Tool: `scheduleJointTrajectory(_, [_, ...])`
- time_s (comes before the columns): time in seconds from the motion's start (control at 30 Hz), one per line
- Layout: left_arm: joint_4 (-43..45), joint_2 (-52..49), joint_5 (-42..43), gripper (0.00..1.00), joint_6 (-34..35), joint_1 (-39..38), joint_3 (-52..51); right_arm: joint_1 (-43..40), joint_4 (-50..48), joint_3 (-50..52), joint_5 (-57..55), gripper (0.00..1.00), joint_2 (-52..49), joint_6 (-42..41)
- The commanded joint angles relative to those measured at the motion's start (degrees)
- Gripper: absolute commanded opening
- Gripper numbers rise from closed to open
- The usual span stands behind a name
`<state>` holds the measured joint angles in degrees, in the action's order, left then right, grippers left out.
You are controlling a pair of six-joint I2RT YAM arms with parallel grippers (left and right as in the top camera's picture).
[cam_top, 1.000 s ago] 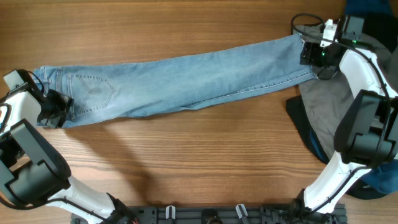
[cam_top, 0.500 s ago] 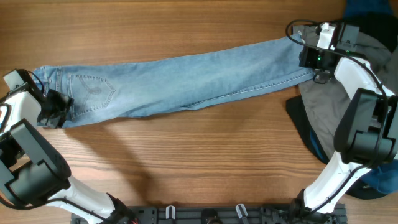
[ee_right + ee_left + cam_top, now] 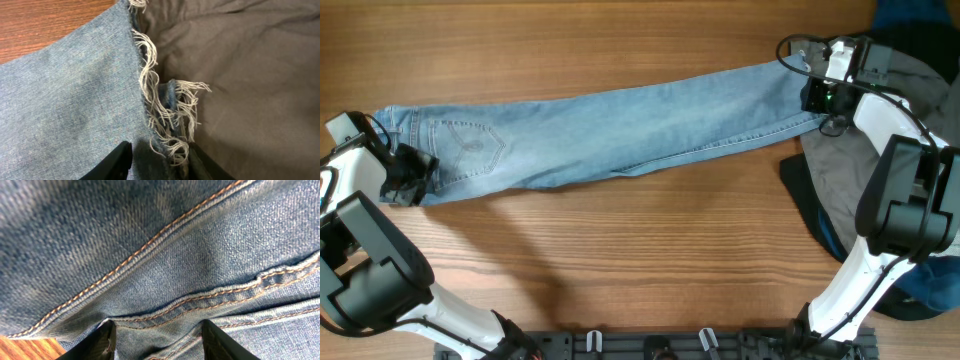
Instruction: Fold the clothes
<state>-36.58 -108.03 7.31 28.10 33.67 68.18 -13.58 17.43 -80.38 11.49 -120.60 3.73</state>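
The light blue jeans [image 3: 620, 125] lie stretched flat across the table, waist at the left, leg ends at the right. My left gripper [image 3: 408, 175] is at the waistband and half open. In the left wrist view, denim with orange stitching [image 3: 165, 265] bunches between the jaws [image 3: 157, 342]. My right gripper [image 3: 815, 97] is at the frayed leg hem and closing on it. In the right wrist view, the hem's white threads [image 3: 165, 115] sit between the jaws [image 3: 159, 162].
A grey garment [image 3: 835, 165] lies under the right arm, touching the hem, and also shows in the right wrist view [image 3: 250, 75]. Dark blue cloth [image 3: 910, 295] lies at the right edge. Bare wood [image 3: 620, 250] lies in front of the jeans.
My right gripper has shifted slightly left and down at the hem. The jeans and my left gripper have not visibly moved.
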Motion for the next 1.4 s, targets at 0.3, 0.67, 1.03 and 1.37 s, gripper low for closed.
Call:
scheduleJointTrajectory(0.3, [0.22,-0.90,-1.40,0.55,-0.85,-0.17,-0.92,0.13,-0.50,0.35,-2.86,0.31,3.28,-2.56])
scheduleJointTrajectory(0.67, [0.22,-0.90,-1.42,0.55,-0.87,-0.17,-0.92,0.13,2.82,0.35,-2.45,0.11,3.32,-2.62])
scheduleJointTrajectory(1.03, [0.17,-0.90,-1.40,0.55,-0.87,-0.17,-0.92,0.04,7.61,0.35,-2.89,0.04,4.00,-4.76])
scheduleJointTrajectory(1.37, [-0.02,-0.90,-1.40,0.55,-0.87,-0.17,-0.92,-3.98,10.73,0.35,-5.70,0.04,12.98,-11.19])
